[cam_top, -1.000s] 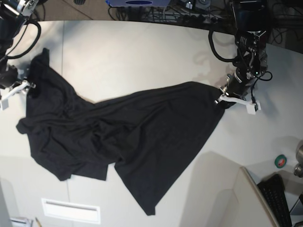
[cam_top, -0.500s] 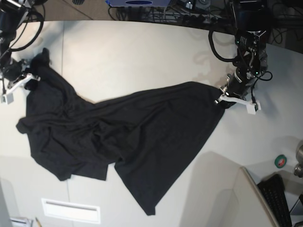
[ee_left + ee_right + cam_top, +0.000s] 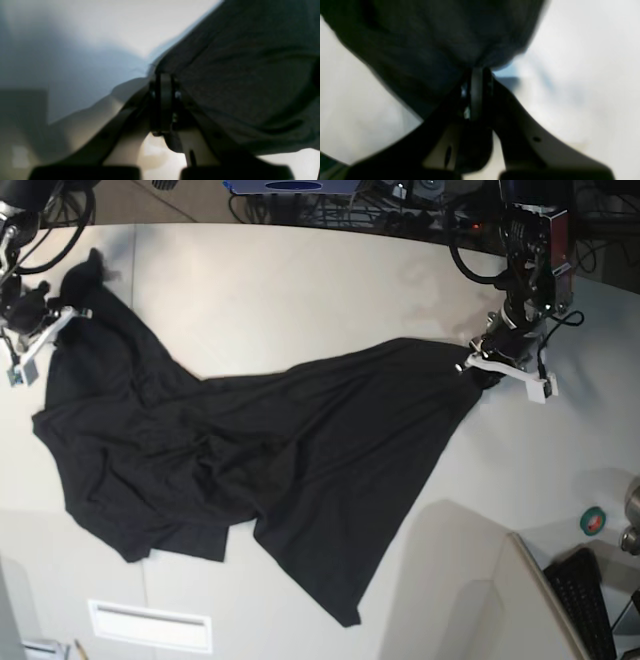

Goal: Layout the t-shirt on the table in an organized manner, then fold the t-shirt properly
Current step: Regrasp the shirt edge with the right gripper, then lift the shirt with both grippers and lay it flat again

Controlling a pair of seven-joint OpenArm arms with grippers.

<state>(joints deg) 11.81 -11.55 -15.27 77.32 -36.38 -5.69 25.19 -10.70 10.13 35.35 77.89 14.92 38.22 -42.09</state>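
One t-shirt (image 3: 270, 460) on table (image 3: 300, 290); two grippers, left gripper (image 3: 478, 368) and right gripper (image 3: 62, 315), each clamped on its edge.

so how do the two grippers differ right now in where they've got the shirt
The left gripper pinches a stretched corner of the t-shirt on the base view's right; the right gripper pinches a bunched, crumpled corner on the view's left. Left's cloth runs smooth, right's wrinkled. Both have jaws shut on the cloth, low over the table.

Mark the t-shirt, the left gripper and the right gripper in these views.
t-shirt (image 3: 300, 450): base view, middle of the spread black cloth.
left gripper (image 3: 470, 366): base view, fingertips clamped on the shirt's right-hand corner.
right gripper (image 3: 62, 315): base view, fingertips pinching the shirt's upper left edge.
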